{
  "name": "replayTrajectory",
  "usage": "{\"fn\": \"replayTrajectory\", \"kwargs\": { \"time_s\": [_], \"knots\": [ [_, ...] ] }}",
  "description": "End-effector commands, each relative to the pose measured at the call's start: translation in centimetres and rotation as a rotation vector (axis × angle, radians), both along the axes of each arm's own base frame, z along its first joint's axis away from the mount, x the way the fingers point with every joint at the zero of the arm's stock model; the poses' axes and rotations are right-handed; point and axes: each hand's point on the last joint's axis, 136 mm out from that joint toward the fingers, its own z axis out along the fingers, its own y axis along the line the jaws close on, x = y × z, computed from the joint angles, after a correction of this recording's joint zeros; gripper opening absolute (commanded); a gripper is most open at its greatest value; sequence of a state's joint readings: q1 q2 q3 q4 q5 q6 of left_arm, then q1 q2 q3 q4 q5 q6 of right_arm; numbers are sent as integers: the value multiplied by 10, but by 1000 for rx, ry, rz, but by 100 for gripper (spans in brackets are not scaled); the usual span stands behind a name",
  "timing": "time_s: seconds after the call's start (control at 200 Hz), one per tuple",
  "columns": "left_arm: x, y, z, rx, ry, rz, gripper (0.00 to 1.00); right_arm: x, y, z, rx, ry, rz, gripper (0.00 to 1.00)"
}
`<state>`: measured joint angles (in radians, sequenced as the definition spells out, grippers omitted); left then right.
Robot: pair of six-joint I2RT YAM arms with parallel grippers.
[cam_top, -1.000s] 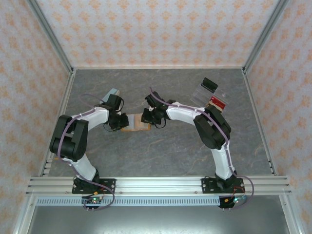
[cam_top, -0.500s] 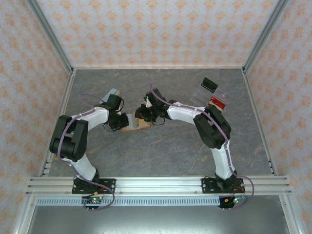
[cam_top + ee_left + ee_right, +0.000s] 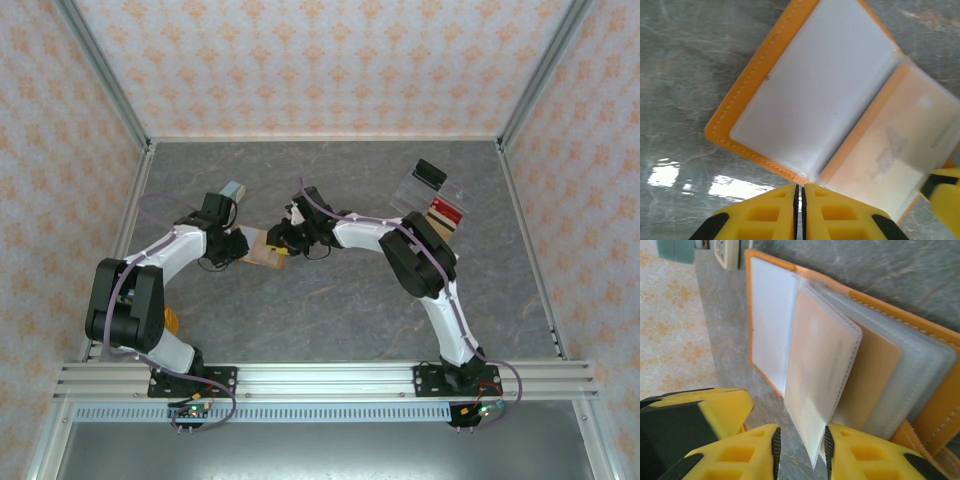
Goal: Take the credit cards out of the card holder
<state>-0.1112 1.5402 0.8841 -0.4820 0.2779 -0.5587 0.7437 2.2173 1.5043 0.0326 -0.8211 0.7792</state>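
I've got the card holder (image 3: 260, 252) lying open on the bench (image 3: 330, 310), left of centre in the top view, between my two claws. My left claw (image 3: 800, 194) is clenched, tips right at the holder's near orange edge by the spine; can't tell if it pinches the cover. My right claw (image 3: 801, 447) is slack, jaws slightly apart with the corner of a raised see-through pocket leaf (image 3: 822, 355) between them; a reddish card (image 3: 447, 211) sits upper right beside the clear tray (image 3: 420, 188).
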Motion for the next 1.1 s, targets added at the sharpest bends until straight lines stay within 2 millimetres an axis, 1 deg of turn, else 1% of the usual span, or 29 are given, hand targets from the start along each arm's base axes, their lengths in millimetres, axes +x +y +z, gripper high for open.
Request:
{"fn": "replayTrajectory", "kwargs": {
  "time_s": [0.0, 0.14, 0.27, 0.335, 0.515, 0.666, 0.721, 0.771, 0.856, 0.926, 0.986, 1.096],
  "knots": [
    [-11, 14, -5, 51, 33, 33, 15, 7, 19, 24, 82, -44, 17, 31],
    [-9, 16, -8, 48, 40, 40, 15, 13, 24, 32, 116, -56, 1, 31],
    [-9, 23, -4, 74, 27, 65, 15, 19, 29, 36, 125, -67, -5, 31],
    [-11, 27, 1, 90, 14, 80, 15, 22, 33, 33, 124, -66, -6, 31],
    [-16, 32, 10, 102, -6, 90, 15, 31, 45, 31, 129, -75, 4, 31],
    [-22, 43, 18, 154, -21, 127, 15, 38, 57, 30, 132, -95, 11, 32],
    [-24, 47, 21, 170, -30, 141, 15, 40, 60, 26, 131, -95, 10, 34],
    [-25, 49, 23, 179, -38, 151, 15, 44, 61, 23, 130, -98, 6, 39],
    [-25, 50, 27, 181, -50, 154, 15, 45, 62, 19, 122, -104, 3, 42],
    [-23, 47, 27, 169, -51, 142, 15, 44, 60, 15, 103, -104, 2, 43],
    [-21, 43, 25, 151, -49, 126, 15, 43, 55, 8, 65, -96, 3, 43],
    [-16, 36, 20, 117, -38, 107, 15, 33, 49, -5, 0, -78, 26, 41]
  ]
}}
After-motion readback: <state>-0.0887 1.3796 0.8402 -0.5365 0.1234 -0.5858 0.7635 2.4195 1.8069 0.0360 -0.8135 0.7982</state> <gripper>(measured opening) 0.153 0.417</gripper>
